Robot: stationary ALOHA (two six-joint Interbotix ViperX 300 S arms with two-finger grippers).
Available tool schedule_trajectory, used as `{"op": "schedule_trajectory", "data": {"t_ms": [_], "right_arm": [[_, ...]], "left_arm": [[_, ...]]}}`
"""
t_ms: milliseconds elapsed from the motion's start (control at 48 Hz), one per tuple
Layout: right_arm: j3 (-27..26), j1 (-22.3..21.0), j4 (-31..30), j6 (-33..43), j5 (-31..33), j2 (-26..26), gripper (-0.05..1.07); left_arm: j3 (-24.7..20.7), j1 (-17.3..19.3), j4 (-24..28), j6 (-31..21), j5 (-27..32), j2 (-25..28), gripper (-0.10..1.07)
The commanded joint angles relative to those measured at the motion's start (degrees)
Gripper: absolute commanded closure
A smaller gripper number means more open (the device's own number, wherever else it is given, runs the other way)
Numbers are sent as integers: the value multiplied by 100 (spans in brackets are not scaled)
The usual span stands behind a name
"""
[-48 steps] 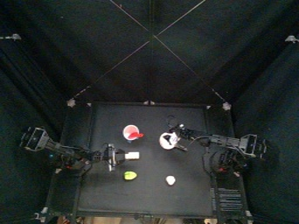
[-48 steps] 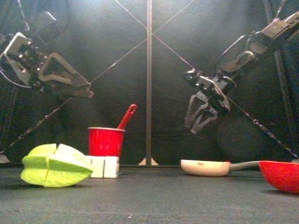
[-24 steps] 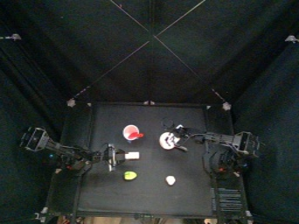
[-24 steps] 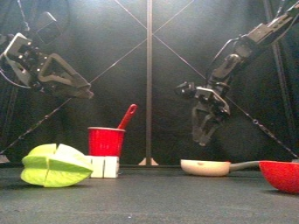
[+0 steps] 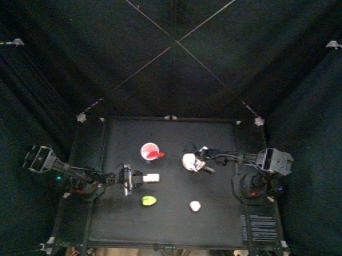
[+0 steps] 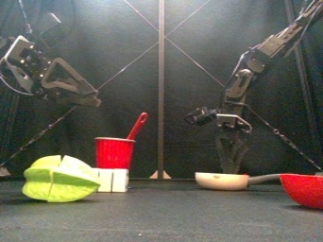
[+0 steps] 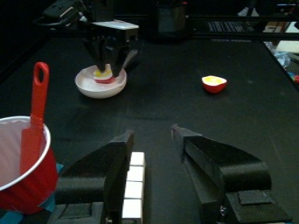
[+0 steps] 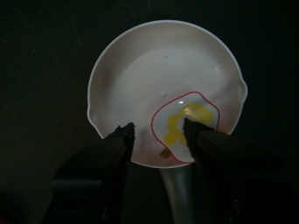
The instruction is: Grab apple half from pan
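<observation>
The pan (image 8: 152, 61) is a small white dish with a handle, standing right of the table's middle (image 6: 221, 180). An apple half (image 8: 190, 118), red-edged with a yellow centre, lies flat in it on the side near the handle; the left wrist view shows the same apple half (image 7: 107, 76). My right gripper (image 8: 163, 136) points straight down into the pan, open, one jaw over the middle of the apple half, the other off to one side. From the front it (image 6: 225, 156) hangs just above the pan's rim. My left gripper (image 7: 158, 144) rests open at the table's left, over a row of white blocks (image 7: 132, 188).
A red cup (image 6: 115, 151) with a red spoon stands left of the pan. A green fruit piece (image 6: 60, 178) lies at the front left. Another apple half (image 6: 303, 187) sits at the front right, near the pan's handle.
My right gripper has swung from a tilted pose to vertical and come down onto the pan, one jaw now over the middle of the apple half. The left arm has not moved.
</observation>
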Motion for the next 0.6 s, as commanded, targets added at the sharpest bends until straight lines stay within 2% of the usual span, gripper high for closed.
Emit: {"op": "schedule_trajectory", "data": {"t_ms": [0, 250, 583], "right_arm": [[-114, -9, -53, 0, -18, -53, 18], [-123, -9, -255, 9, 0, -97, 17], [-70, -9, -378, 9, 9, -35, 7]], "left_arm": [[-141, 0, 0, -9, -26, 0, 18], [-141, 9, 0, -9, -26, 0, 18], [-141, 9, 0, -9, -26, 0, 18]]}}
